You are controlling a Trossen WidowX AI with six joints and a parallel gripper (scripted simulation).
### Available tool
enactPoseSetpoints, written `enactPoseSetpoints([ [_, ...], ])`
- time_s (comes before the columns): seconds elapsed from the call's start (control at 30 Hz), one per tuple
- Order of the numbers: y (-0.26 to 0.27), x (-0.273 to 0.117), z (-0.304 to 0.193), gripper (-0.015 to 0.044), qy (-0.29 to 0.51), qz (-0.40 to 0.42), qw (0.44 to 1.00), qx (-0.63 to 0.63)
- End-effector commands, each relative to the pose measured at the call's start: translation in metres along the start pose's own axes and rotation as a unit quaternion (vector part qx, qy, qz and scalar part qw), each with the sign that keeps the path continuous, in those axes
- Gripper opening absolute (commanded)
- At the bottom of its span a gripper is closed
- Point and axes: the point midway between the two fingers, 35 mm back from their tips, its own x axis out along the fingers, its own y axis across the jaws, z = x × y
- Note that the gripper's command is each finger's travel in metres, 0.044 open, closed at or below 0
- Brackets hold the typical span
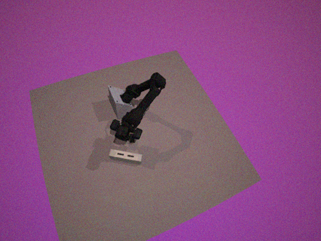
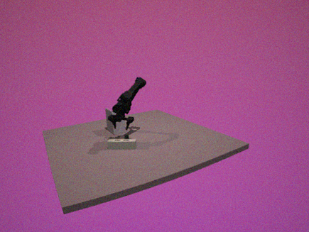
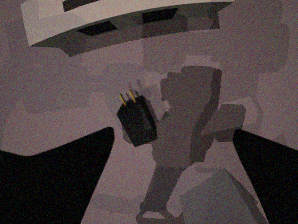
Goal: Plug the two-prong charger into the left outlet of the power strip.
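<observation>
The black charger (image 1: 132, 140) (image 2: 126, 136) (image 3: 136, 122) lies on the table, its two gold prongs (image 3: 127, 96) pointing toward the power strip. The white power strip (image 1: 125, 155) (image 2: 123, 144) (image 3: 45, 22) lies just beyond the prongs, apart from the charger. Dark slots show on its top in the top and exterior views, and two dark openings show on its near side in the wrist view. My gripper (image 1: 126, 133) (image 2: 121, 127) (image 3: 174, 135) is open and empty above the table. In the wrist view the charger appears between the fingertips and ahead of them, nearer the left one.
A pale grey angular block (image 1: 117, 101) (image 2: 109, 122) (image 3: 215, 195) stands at the arm's base, behind the gripper. The arm's shadows fall over the table (image 1: 197, 170) (image 2: 185, 150) around the strip and charger. The table's edges are far from both objects.
</observation>
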Motion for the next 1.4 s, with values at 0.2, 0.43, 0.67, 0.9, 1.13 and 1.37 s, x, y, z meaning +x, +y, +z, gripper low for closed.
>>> enactPoseSetpoints([
  [0.2,0.029,0.022,-0.020,0.0440,0.016,0.031,0.985,-0.171],
  [0.43,0.032,0.025,-0.024,0.0440,0.018,0.035,0.980,-0.194],
  [0.67,0.032,0.032,-0.024,0.0440,0.018,0.035,0.980,-0.194],
  [0.9,0.033,0.041,-0.024,0.0440,0.019,0.035,0.980,-0.194],
  [1.13,0.034,0.050,-0.023,0.0440,0.018,0.035,0.980,-0.194],
  [1.37,0.035,0.062,-0.023,0.0440,0.018,0.035,0.980,-0.194],
])
